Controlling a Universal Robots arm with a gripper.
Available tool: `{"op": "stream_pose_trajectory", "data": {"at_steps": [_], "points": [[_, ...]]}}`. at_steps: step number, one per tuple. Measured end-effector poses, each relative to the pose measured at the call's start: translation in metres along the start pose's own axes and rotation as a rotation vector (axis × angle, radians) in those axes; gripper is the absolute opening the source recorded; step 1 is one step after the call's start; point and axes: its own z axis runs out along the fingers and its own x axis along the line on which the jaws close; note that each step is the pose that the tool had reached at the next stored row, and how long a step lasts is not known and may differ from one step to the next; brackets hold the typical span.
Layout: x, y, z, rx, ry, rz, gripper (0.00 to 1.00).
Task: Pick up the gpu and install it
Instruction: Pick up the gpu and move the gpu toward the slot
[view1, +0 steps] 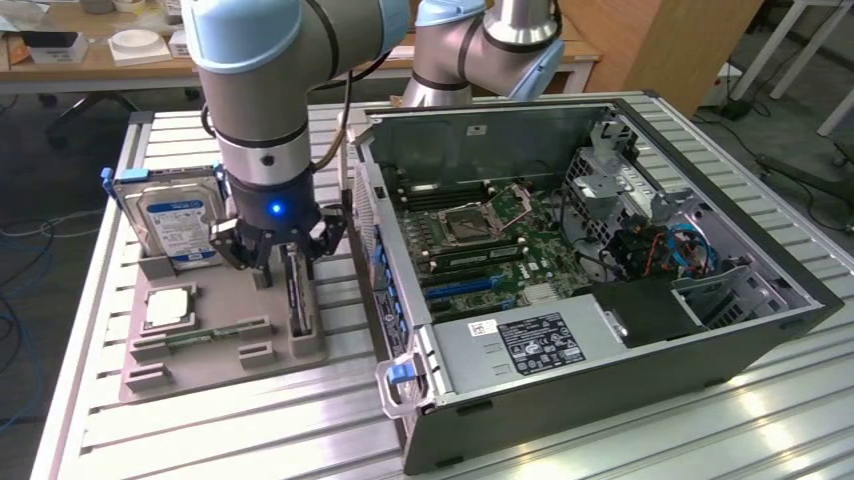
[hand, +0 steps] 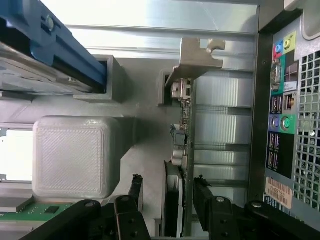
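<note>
**Exterior view:** the arm stands over a grey holder tray (view1: 214, 372) on a slatted metal table (view1: 200, 440), just beside an open computer case (view1: 561, 400). A hard drive (view1: 178, 222) stands upright in the tray, and a wooden desk (view1: 80, 75) lies behind.

**Wrist view:** the gpu (hand: 183, 135) is seen edge-on, with its silver bracket (hand: 197, 57) at the far end. The case's rear port panel (hand: 280, 125) is alongside (ports facing the tray).

The gripper (hand: 167, 192) is released, its jaws spread to either side of the card. The card stands on edge in its tray slot between them, with one finger just beside it and the other apart.
</note>
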Motion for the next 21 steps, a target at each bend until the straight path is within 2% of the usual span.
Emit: {"op": "stream_pose_trajectory", "data": {"at_steps": [11, 21], "points": [[0.0001, -0.0065, 0.0003, -0.0001, -0.0001, 0.0, 0.53], [0.0001, -0.0068, 0.0003, 0.0, -0.0001, 0.0, 0.51]]}}
